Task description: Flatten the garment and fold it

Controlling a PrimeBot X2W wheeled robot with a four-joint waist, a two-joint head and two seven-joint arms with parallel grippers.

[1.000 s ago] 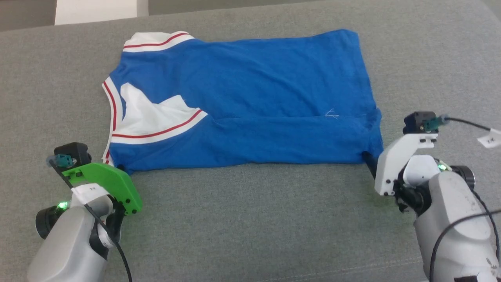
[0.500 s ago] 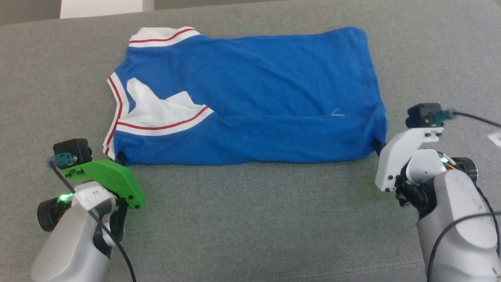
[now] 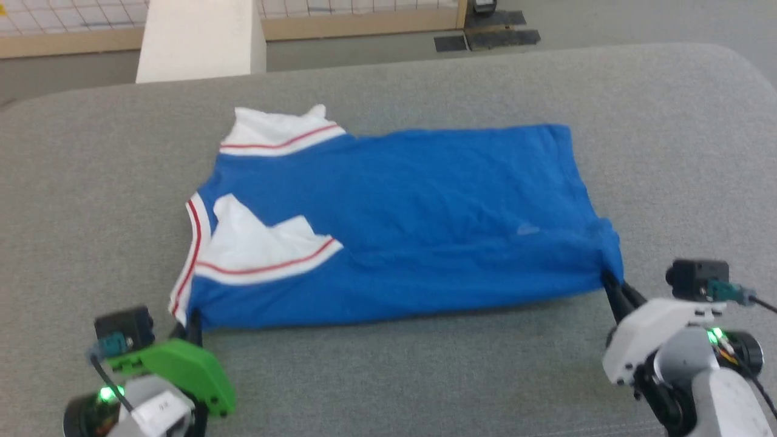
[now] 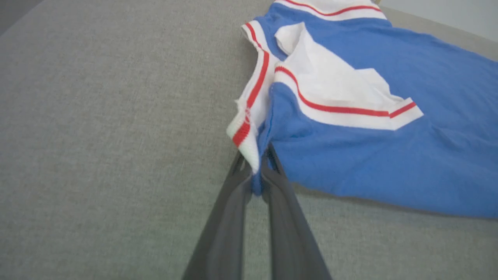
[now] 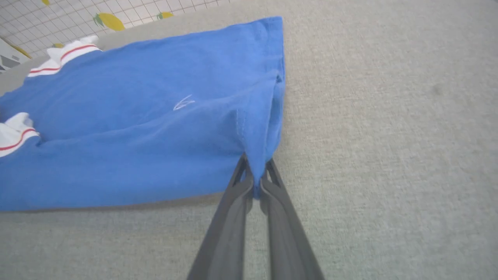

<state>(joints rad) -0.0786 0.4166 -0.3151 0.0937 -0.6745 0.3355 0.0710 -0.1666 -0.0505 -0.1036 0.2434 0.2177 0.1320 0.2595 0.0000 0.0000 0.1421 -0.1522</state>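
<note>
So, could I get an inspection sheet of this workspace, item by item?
Surface: grey fabric cushion, broad and flat.
Job's things: garment, blue, folded over, white sleeve on top.
Clutter: nothing seen.
Grippers: left gripper, jaws shut on the garment's collar-end near corner; right gripper, jaws shut on its hem-end near corner.
Cables: right wrist cable and left wrist cable, dark, off the cloth.
Surroundings: pale block and wooden rail beyond the cushion.

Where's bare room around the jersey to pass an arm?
Bare grey upholstery runs along the near edge of the jersey, left of its striped collar, right of its hem, and beyond its far edge. Crowded: the two near corners, pinched by the left gripper and right gripper.
</note>
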